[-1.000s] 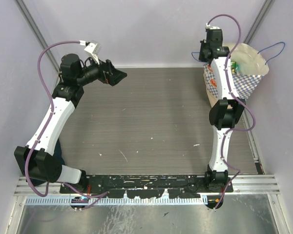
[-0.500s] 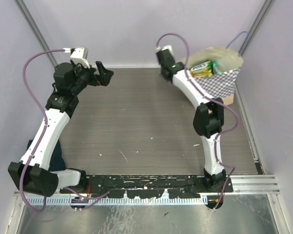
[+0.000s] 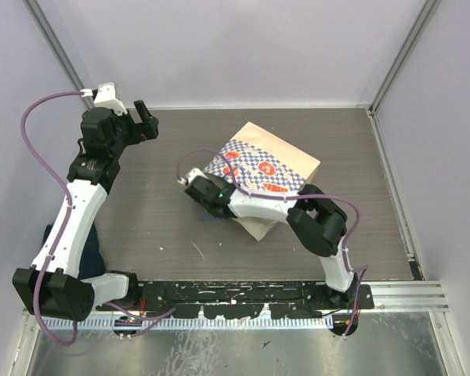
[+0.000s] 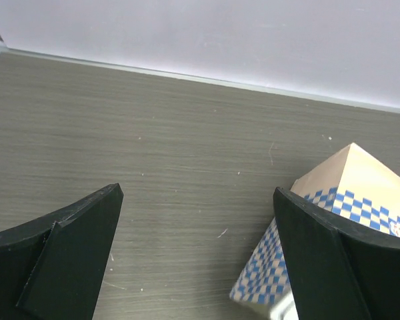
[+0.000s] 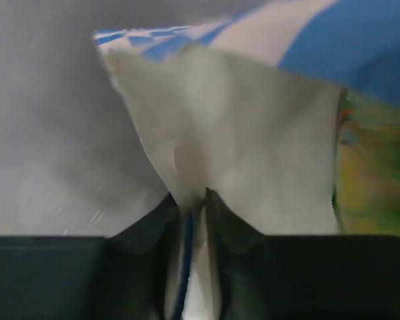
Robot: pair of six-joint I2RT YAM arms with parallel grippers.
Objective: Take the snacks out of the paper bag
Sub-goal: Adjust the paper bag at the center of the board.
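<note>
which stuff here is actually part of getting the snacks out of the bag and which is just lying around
Job:
paper bag, tipped over
snack packet, green-yellow, blurred, by the bag's rim
right gripper, opening around that rim
left gripper, open, empty

Lying about:
dark blue cloth, far left

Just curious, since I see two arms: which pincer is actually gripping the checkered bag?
The right pincer, now opening around the cream rim of the paper bag; the left pincer hangs open, holding nothing.
</note>
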